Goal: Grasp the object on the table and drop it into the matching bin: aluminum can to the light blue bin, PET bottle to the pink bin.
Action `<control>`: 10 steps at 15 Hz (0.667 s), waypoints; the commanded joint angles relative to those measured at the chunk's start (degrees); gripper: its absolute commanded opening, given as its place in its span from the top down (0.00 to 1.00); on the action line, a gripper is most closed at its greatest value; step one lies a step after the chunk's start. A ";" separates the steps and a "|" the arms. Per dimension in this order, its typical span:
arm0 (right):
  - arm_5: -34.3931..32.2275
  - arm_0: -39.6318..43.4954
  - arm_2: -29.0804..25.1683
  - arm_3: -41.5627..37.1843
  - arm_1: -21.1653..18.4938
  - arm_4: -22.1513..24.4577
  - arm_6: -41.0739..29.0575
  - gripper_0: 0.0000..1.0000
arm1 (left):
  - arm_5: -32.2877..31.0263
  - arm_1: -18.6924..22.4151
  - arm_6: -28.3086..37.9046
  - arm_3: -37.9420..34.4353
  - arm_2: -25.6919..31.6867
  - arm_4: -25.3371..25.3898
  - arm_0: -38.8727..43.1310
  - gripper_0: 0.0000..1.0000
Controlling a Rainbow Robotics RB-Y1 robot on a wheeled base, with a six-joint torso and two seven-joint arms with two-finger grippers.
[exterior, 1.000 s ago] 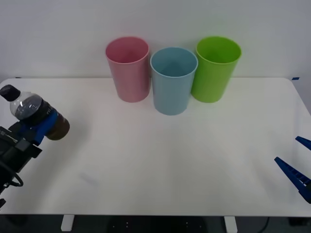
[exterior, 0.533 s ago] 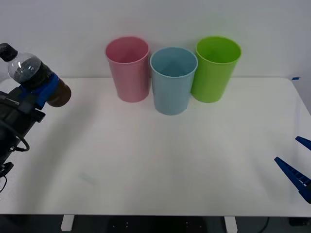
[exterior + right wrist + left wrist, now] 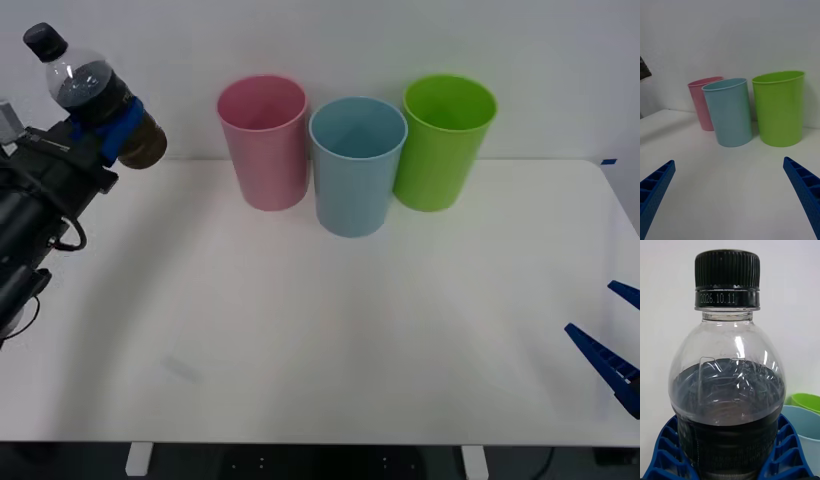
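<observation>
The white table (image 3: 330, 330) stretches wide before me. At its far edge stand three bins in a row: the pink bin (image 3: 264, 140), the light blue bin (image 3: 356, 165) just beside it, and a lime green bin (image 3: 442, 140). My left hand (image 3: 108, 128) is up over the table's far left corner, left of the pink bin, clenched around the PET bottle (image 3: 100, 105), black cap tilted up and away. My right hand (image 3: 615, 345) hangs released low at the right edge.
</observation>
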 commanded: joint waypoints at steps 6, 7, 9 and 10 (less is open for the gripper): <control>0.00 0.00 0.00 0.00 0.00 0.00 0.00 0.00 | 1.75 -2.67 -0.34 19.66 -4.93 -7.81 -19.52 1.00; 0.00 0.00 0.00 0.00 0.00 0.00 0.00 0.00 | 1.75 -3.19 -0.43 22.48 -5.19 -8.77 -21.98 1.00; 0.00 0.00 0.00 0.00 0.00 0.00 0.00 0.00 | 2.37 -4.60 -0.78 28.45 -5.19 -11.32 -27.17 1.00; 0.00 0.00 0.00 0.00 0.00 0.00 0.00 0.00 | 2.72 -5.21 -0.87 30.74 -5.28 -12.46 -29.28 1.00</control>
